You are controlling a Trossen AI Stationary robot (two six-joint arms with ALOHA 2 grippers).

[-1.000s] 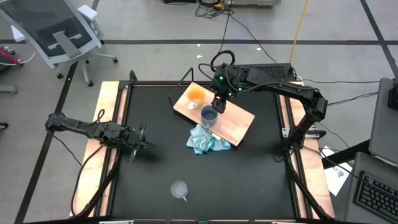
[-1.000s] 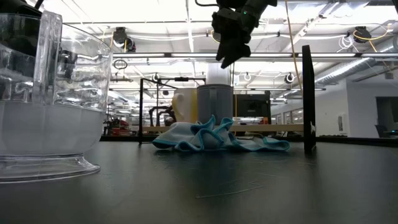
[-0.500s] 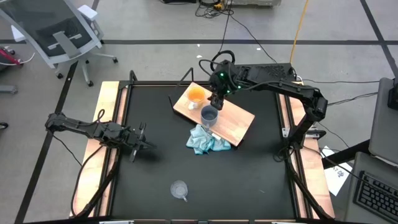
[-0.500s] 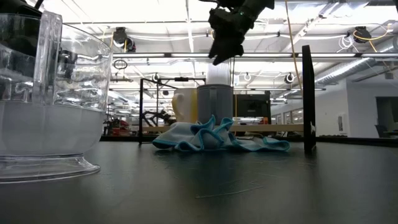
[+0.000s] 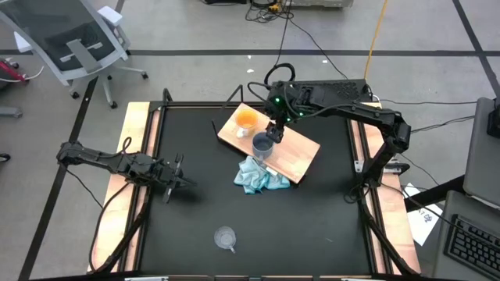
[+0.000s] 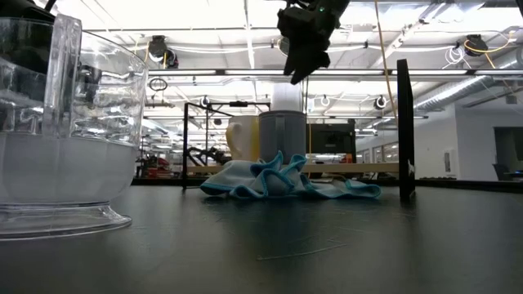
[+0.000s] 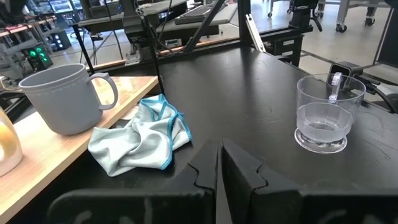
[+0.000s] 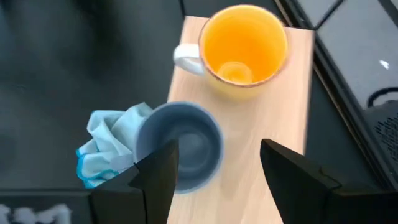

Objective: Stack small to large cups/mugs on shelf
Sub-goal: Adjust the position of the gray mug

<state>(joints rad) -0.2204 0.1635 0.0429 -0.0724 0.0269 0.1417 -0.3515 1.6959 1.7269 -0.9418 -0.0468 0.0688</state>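
An orange mug (image 8: 244, 43) with a white handle and a grey-blue mug (image 8: 180, 146) stand upright, side by side, on the light-wood shelf board (image 5: 301, 152). The clear cup (image 5: 225, 236) stands on the black table near its front edge. My right gripper (image 8: 217, 180) hangs open in the air above the board, over the grey-blue mug (image 5: 263, 144), and its fingers touch nothing. In the low view it (image 6: 301, 61) is well above the mugs. At the table's left side my left gripper (image 7: 221, 168) stays shut and empty.
A crumpled light blue cloth (image 5: 260, 176) lies against the board's near edge, beside the grey-blue mug. A thin black upright post (image 6: 402, 131) stands by the board. Bare black table (image 5: 312, 226) stretches between the cloth and the clear cup.
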